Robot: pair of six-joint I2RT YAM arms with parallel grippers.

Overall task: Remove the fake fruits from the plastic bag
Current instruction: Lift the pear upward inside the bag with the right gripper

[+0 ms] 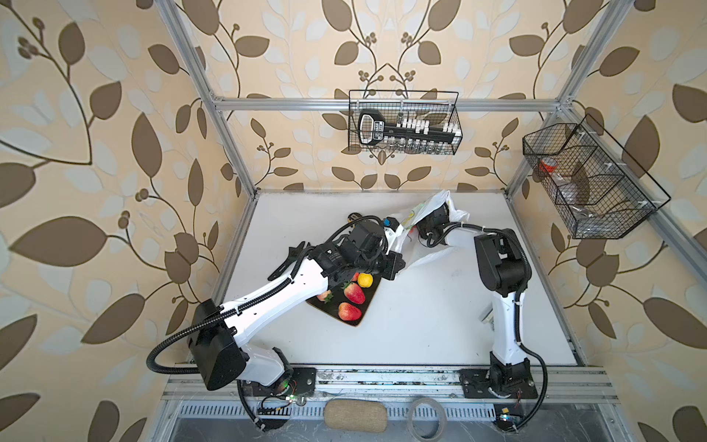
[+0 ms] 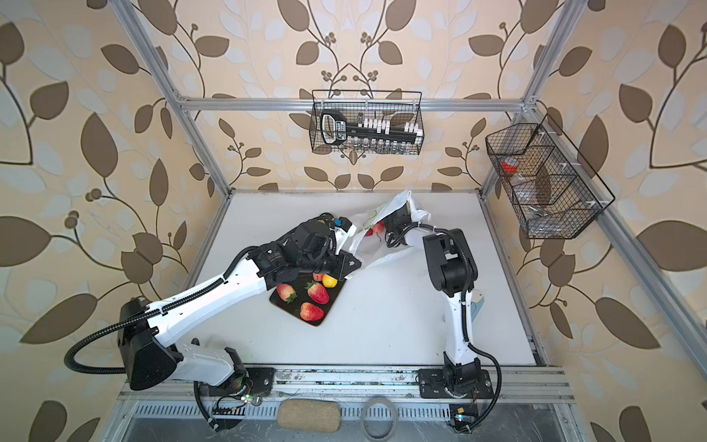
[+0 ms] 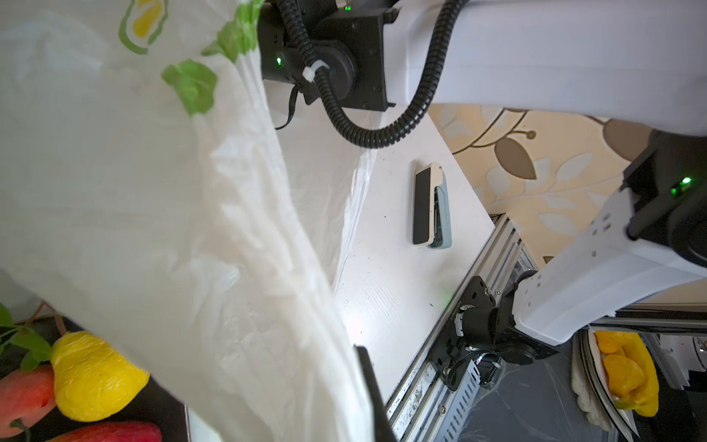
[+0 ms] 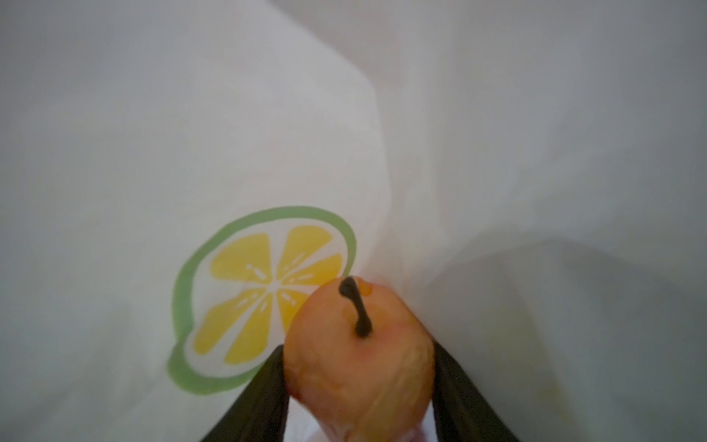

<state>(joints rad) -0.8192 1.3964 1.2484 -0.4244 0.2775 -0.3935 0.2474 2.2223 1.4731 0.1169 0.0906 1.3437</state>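
Observation:
The plastic bag, white with lemon prints, lies at the back middle of the table in both top views. My left gripper is shut on the bag's near edge and pulls it taut; in the left wrist view only one finger shows past the plastic bag. My right gripper is inside the bag, its fingers pressed against both sides of a pink-orange round fruit with a dark stem. On a black board lie a yellow pear and strawberries.
A small beige, black and blue device lies by the right arm's base side. Wire baskets hang on the back wall and the right wall. A cushion and a tape roll sit on the front ledge.

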